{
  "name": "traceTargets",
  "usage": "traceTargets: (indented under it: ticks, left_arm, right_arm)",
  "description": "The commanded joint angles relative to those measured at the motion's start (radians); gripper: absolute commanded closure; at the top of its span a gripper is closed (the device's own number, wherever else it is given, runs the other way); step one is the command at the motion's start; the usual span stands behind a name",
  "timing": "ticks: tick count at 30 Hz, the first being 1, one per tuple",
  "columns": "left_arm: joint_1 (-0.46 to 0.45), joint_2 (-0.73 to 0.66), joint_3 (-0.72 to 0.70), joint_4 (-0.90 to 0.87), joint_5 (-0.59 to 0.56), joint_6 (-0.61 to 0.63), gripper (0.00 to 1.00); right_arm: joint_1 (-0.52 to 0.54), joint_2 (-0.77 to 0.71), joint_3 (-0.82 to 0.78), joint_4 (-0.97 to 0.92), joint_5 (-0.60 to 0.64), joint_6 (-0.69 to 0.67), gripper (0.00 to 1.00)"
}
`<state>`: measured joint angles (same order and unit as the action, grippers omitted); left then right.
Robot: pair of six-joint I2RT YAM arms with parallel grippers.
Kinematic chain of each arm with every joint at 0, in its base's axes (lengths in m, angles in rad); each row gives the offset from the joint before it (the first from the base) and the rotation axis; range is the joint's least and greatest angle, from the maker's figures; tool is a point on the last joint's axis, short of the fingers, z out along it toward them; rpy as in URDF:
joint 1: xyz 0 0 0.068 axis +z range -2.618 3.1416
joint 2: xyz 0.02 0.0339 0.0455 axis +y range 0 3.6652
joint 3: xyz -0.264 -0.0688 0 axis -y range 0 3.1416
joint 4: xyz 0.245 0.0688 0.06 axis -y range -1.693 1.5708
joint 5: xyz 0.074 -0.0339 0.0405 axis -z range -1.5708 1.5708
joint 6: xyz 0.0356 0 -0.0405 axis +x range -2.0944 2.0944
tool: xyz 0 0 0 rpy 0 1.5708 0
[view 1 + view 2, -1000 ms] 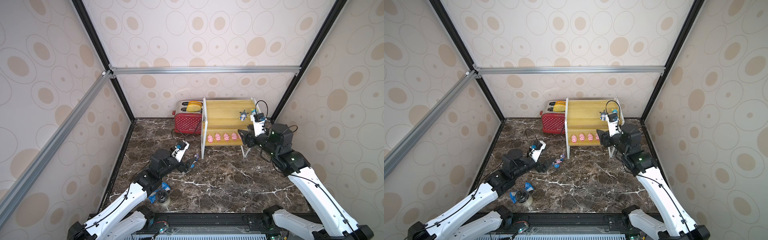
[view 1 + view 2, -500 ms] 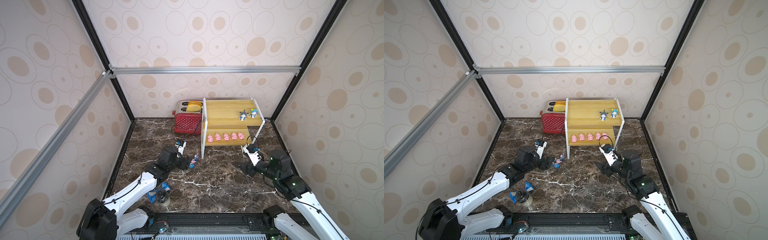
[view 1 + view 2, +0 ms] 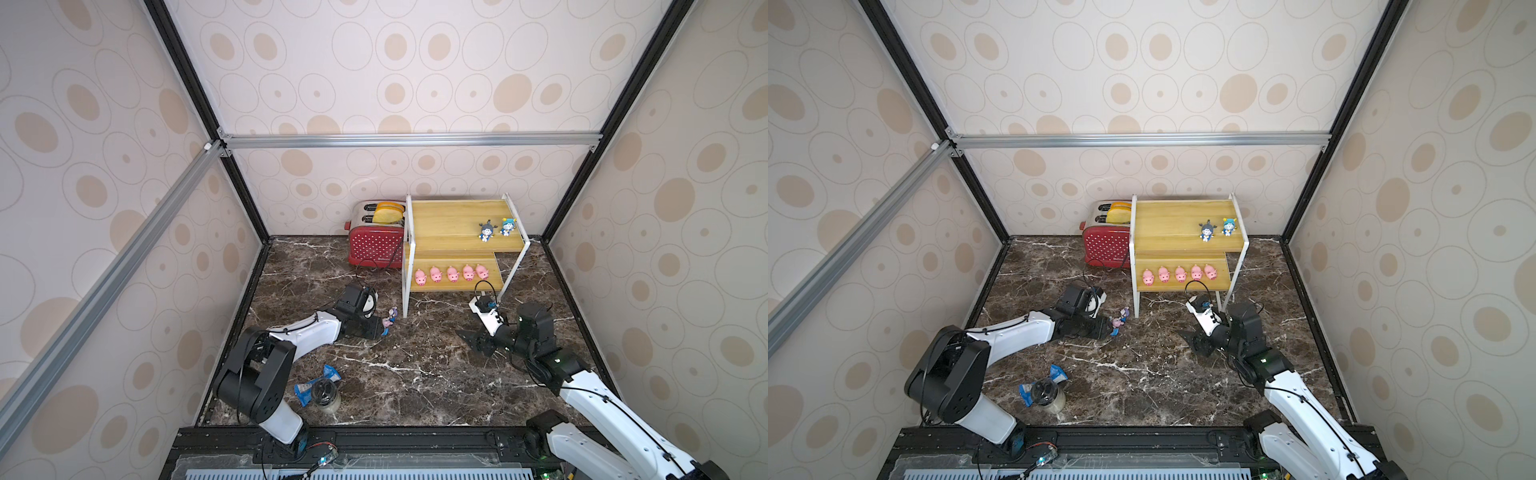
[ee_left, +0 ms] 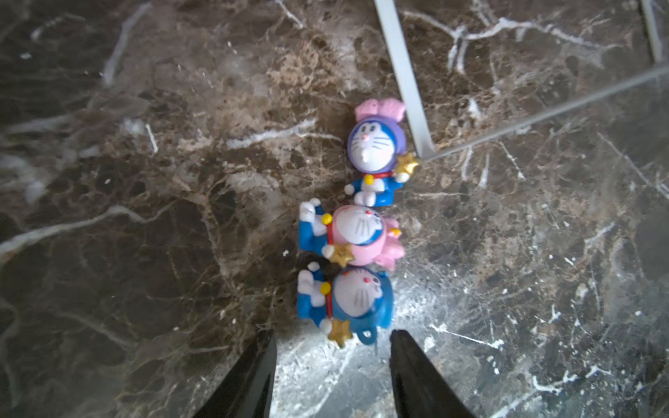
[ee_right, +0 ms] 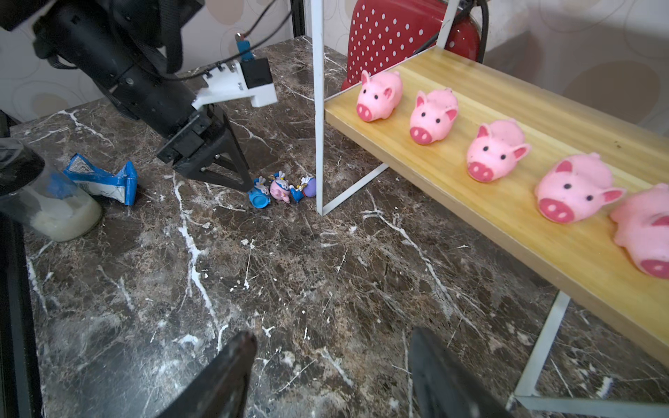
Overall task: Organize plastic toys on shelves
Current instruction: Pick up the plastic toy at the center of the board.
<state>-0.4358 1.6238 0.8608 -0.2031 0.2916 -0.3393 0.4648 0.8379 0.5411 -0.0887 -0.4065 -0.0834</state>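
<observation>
Jaws of the left gripper (image 4: 331,338) stand apart and empty, just short of the blue figurine (image 4: 347,296) (nearest of three lying in a touching row beside the shelves (image 3: 406,286)); closing here could shove it into its pink neighbour (image 4: 358,231) or pinch only an edge; the right gripper (image 5: 333,334), spread and empty, has dropped low before the shelves from their upper board (image 3: 449,216), where two figurines (image 3: 486,231) stand above five pigs (image 3: 452,274).

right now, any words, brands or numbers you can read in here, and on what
None can be read for certain.
Toaster: one small white brand word low on its red front, too small to read.
Wrapper: a white printed patch on the blue, too blurred to read.
Nothing else shows any text, number or sign.
</observation>
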Motion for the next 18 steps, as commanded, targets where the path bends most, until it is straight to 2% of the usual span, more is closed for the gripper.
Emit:
traceTargets:
  ticks: [1,7,12,16,18]
  left_arm:
    - [0.032,0.061,0.077,-0.070,0.101,-0.007,0.56]
    - [0.021,0.057,0.023,-0.080,0.158,-0.006,0.59]
    - [-0.051,0.032,-0.007,-0.094,0.182,-0.008,0.66]
    - [-0.075,-0.056,-0.067,-0.054,0.197,-0.021,0.63]
    - [-0.075,-0.116,-0.053,-0.113,0.128,0.051,0.60]
  right_arm:
    - [0.017,0.009,-0.012,0.039,-0.004,0.014,0.28]
    - [0.039,0.033,-0.013,0.039,-0.004,0.005,0.28]
    - [0.070,0.077,-0.007,0.066,-0.015,0.005,0.28]
    - [0.079,0.112,-0.007,0.088,-0.011,0.012,0.28]
    - [0.079,0.119,-0.009,0.092,-0.012,0.015,0.28]
